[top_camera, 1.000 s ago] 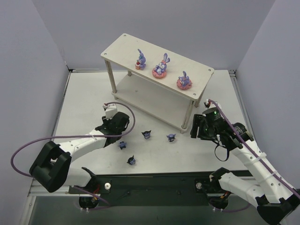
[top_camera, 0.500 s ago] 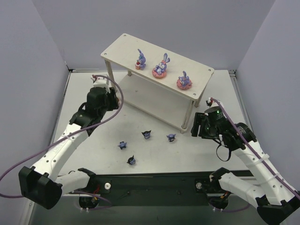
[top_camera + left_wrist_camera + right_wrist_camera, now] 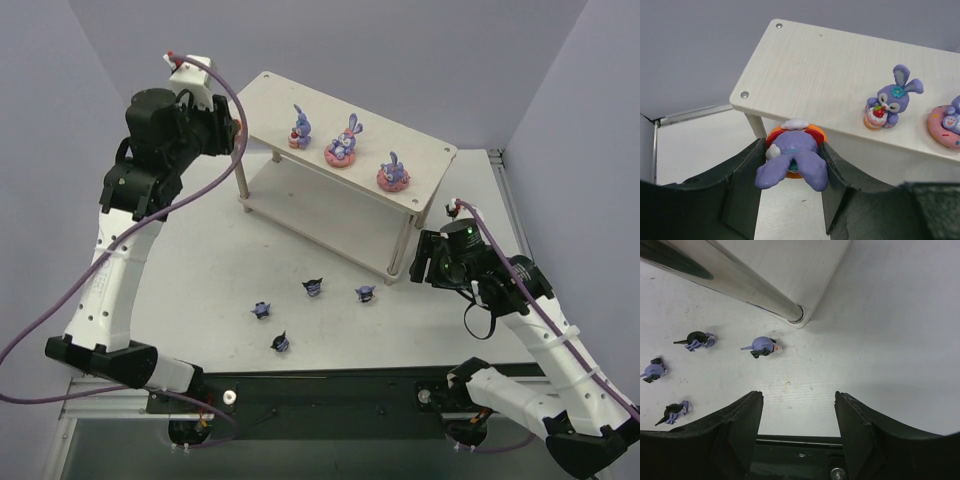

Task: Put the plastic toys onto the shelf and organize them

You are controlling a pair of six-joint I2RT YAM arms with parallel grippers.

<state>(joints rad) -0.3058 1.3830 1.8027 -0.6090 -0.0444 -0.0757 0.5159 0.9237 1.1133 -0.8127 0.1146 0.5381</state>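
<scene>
While the left hand [image 3: 791,154] grips a purple rabbit [image 3: 793,167], the right hand [image 3: 797,399] gapes, seemingly empty.

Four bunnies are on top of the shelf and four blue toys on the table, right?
No, three bunnies are on top of the shelf; the left gripper holds the fourth bunny. The top view shows it. Four blue toys, yes.
</scene>
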